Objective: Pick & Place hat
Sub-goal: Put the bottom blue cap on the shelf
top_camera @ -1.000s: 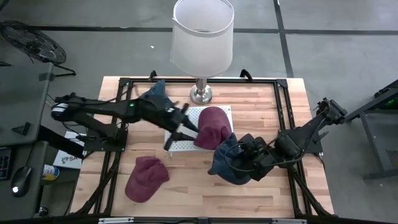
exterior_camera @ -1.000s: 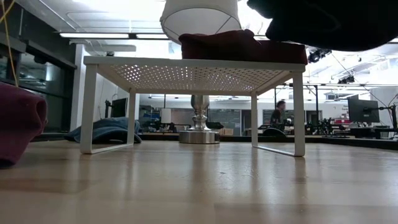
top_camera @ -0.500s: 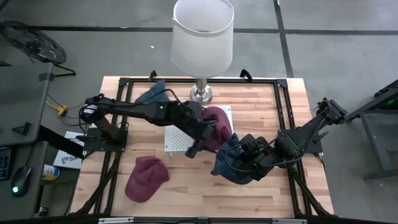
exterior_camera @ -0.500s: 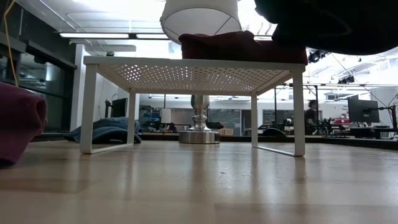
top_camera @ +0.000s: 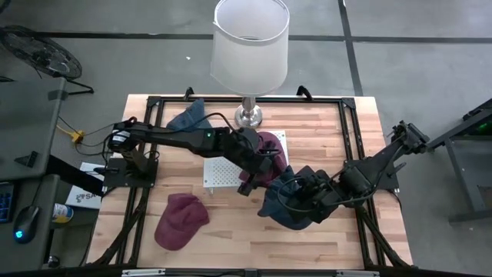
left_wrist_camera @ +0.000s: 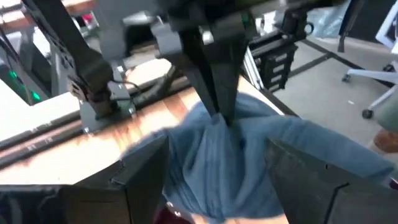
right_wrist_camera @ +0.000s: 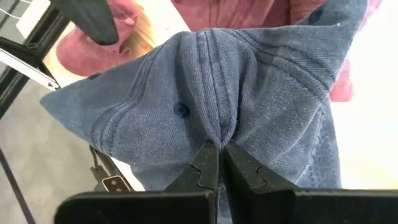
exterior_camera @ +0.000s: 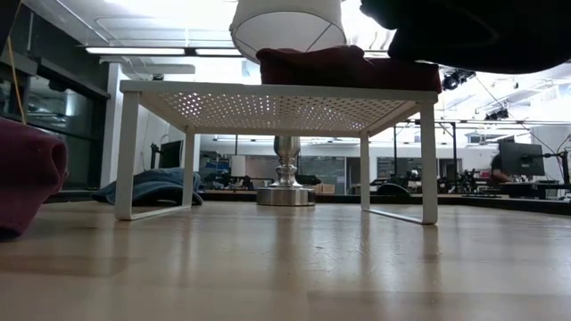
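A blue denim hat (top_camera: 278, 201) hangs in my right gripper (top_camera: 296, 189), beside the right near corner of a white perforated rack (top_camera: 219, 171). In the low view it is the dark mass (exterior_camera: 464, 36) above rack height. A maroon hat (top_camera: 265, 146) lies on the rack top (exterior_camera: 277, 98). My left gripper (top_camera: 256, 178) reaches over that maroon hat to the blue one. In the left wrist view it is open (left_wrist_camera: 217, 149), one finger on either side of the blue hat (left_wrist_camera: 205, 168); whether they touch it I cannot tell. My right gripper (right_wrist_camera: 217, 160) pinches a raised fold in the crown of the blue hat (right_wrist_camera: 214, 127) between its two shut fingers. It comes from the table's right, slanting down. The hat is lifted clear of the table and drapes around and below the fingers.
A second maroon hat (top_camera: 181, 219) lies on the table near the left front, at the left edge of the low view (exterior_camera: 27, 178). Another blue hat (top_camera: 191, 117) rests at the far left, beside the lamp (top_camera: 250, 46), whose base (exterior_camera: 285, 194) stands behind the rack.
My left arm has swung toward the table's right, from the rack's left part across the maroon hat to the blue hat in my right gripper. The right gripper and blue hat have stayed almost still.
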`<action>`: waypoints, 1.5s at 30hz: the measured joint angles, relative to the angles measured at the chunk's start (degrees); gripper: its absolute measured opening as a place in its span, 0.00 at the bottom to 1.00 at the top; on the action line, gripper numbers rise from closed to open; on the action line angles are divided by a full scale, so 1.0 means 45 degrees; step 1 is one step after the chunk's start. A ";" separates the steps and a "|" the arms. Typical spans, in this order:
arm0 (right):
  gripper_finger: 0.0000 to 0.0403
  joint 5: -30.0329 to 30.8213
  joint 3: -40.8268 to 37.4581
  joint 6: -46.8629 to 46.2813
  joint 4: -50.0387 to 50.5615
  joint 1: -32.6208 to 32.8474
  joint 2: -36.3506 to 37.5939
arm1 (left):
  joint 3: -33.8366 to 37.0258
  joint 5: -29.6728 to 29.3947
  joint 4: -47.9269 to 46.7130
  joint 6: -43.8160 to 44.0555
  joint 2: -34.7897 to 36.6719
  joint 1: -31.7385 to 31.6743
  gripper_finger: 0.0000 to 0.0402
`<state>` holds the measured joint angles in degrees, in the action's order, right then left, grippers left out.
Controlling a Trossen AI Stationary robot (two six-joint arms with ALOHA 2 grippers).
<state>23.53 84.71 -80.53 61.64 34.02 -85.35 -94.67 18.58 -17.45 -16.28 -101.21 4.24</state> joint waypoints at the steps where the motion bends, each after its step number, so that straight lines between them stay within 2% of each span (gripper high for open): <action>1: 0.00 0.0001 0.0000 0.0001 -0.0030 0.0000 0.0018 | -0.0027 0.0076 0.0117 0.0004 -0.0030 0.0027 0.65; 9: 0.00 0.0664 0.0000 0.0664 -0.0575 0.0000 0.0344 | -0.0017 0.0359 0.0101 0.0006 -0.0262 0.0356 0.65; 16: 0.00 0.0663 -0.0003 0.1859 -0.1216 -0.0058 0.0415 | -0.0006 -0.0399 0.0203 0.0054 -0.0258 0.0313 0.65; 28: 0.00 0.0846 -0.0005 0.3517 -0.2233 -0.0151 0.0415 | -0.0006 -0.0193 -0.0390 0.0591 -0.0263 0.0318 0.64; 45: 0.00 0.0852 -0.0004 0.4099 -0.2427 -0.0151 0.0415 | -0.0006 0.0090 -0.0455 0.1822 -0.0263 0.0323 0.30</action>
<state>27.36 84.69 -62.08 50.72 33.34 -83.48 -94.70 18.98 -19.50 -8.08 -102.39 5.69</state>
